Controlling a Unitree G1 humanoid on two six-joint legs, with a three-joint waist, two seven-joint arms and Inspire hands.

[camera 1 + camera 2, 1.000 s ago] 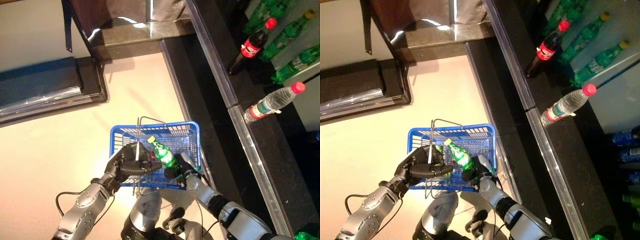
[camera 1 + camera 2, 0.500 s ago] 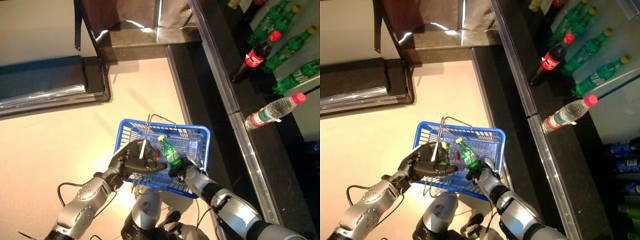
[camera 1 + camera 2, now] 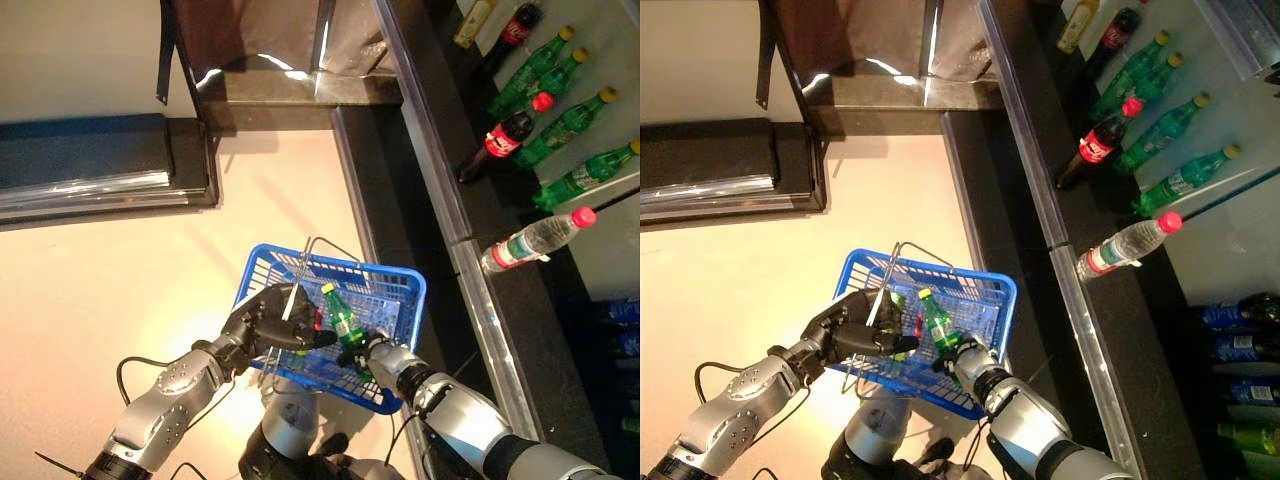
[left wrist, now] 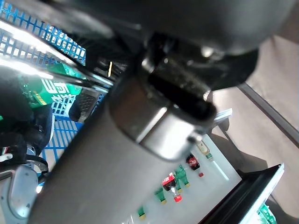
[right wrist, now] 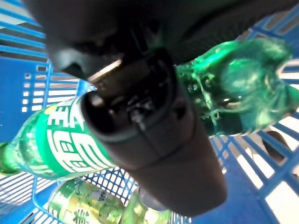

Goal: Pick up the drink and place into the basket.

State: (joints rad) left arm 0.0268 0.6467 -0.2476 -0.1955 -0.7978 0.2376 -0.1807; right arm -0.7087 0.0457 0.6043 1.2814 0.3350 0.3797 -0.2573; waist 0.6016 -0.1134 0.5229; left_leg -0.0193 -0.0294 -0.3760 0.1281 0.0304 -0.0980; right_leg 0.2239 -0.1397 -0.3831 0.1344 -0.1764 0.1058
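Note:
A blue plastic basket (image 3: 408,297) hangs by its wire handle (image 3: 296,300), and my left hand (image 3: 262,320) is shut on that handle. My right hand (image 3: 366,352) is shut on the lower part of a green drink bottle (image 3: 341,317) with a yellow cap. The bottle stands tilted inside the basket's opening, cap up. In the right wrist view the thumb (image 5: 154,140) crosses the green bottle (image 5: 56,140), and other green bottles (image 5: 79,207) lie on the basket floor below it.
A dark counter edge (image 3: 440,180) runs along the right of the basket. Beyond it lie a cola bottle (image 3: 505,135), several green bottles (image 3: 570,120) and a clear bottle with a red cap (image 3: 530,242). A dark low cabinet (image 3: 90,170) stands at the far left.
The camera has shifted. My right hand still holds the green bottle at about the same spot in the basket. The left hand keeps its hold on the handle.

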